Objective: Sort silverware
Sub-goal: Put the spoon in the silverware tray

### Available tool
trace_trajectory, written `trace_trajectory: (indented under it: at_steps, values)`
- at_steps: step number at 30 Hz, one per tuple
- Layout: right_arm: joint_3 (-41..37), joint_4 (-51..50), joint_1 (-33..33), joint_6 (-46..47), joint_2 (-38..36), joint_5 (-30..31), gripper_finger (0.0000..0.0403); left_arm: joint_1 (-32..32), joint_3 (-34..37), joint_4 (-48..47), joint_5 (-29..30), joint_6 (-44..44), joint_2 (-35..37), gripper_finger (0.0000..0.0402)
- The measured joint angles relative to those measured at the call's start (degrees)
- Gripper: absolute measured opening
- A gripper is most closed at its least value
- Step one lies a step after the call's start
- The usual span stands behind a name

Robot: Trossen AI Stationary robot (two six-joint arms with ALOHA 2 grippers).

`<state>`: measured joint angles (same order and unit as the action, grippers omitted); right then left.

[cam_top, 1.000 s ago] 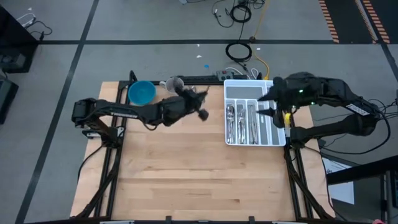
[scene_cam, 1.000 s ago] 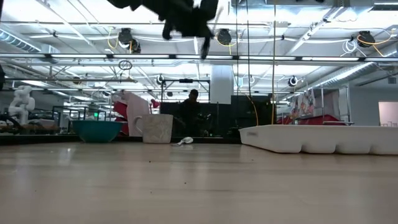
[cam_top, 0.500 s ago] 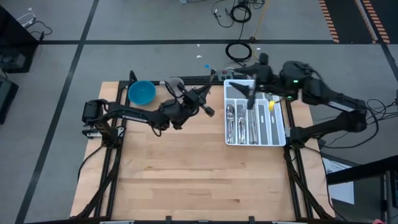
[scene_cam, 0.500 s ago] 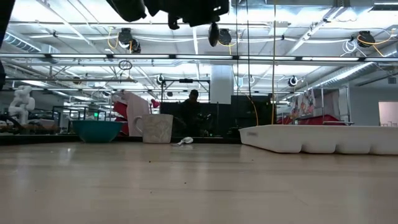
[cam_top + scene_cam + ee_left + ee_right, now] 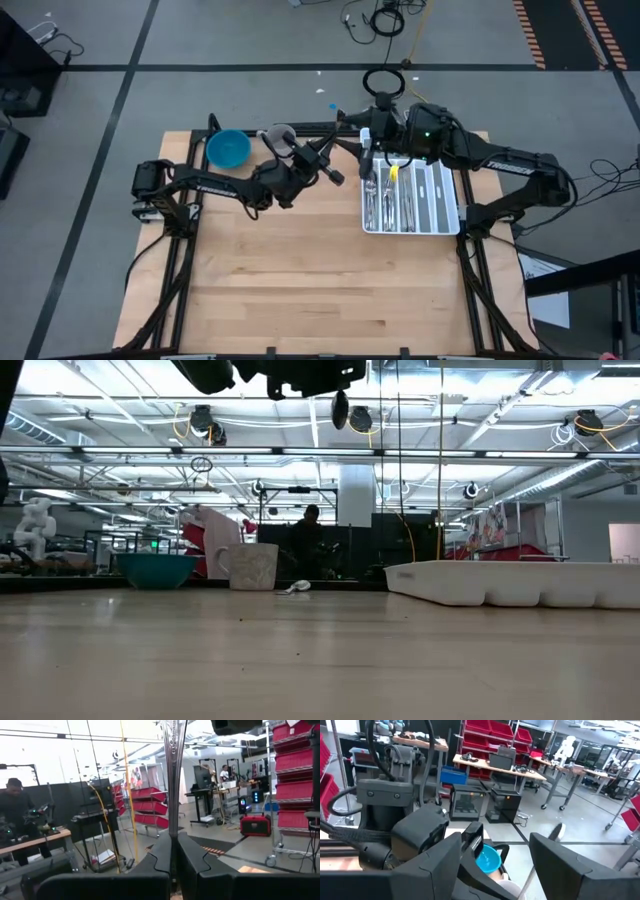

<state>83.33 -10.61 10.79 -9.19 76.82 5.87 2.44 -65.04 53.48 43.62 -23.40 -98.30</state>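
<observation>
While the left gripper point(image 5: 322, 170) holds a spoon point(image 5: 171, 750) clamped upright by its handle above the table, the right gripper point(image 5: 368, 140) faces it with fingers spread, apparently to receive it near the white tray point(image 5: 452, 205).

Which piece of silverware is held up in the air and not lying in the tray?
The spoon pinched upright in the shut left gripper, handle end raised above the table. The other silverware lies flat in the tray.

bright overhead lighting, glaring ceiling, soft shadows
</observation>
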Motion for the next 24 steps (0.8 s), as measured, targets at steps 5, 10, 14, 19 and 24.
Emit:
trace_trajectory:
  at_steps: [5, 10, 14, 19, 24]
  values:
    - [0.00, 0.23, 0.00, 1.52, -0.22, -0.11, 0.0226, 0.00, 0.00, 1.82, 1.44, -2.01, 0.00, 0.0010]
    - [0.04, -2.85, -1.73, 3.01, -2.98, -1.24, 0.0226, 0.00, -0.02, 7.44, 3.68, -3.12, 0.00, 0.0010]
    - [0.04, -11.27, -1.31, 2.56, -6.09, 2.19, 0.0226, -0.94, -0.55, 19.69, 0.27, -4.00, 1.01, 0.0010]
    - [0.04, -11.12, -1.08, -3.50, -8.12, 2.84, 0.0226, -1.84, -1.78, 26.41, -4.20, 5.18, 3.10, 0.0010]
    - [0.07, -7.89, -1.51, -8.31, -7.30, 0.34, 0.0226, -1.84, -2.92, 28.01, -8.73, 16.61, 3.64, 0.0010]
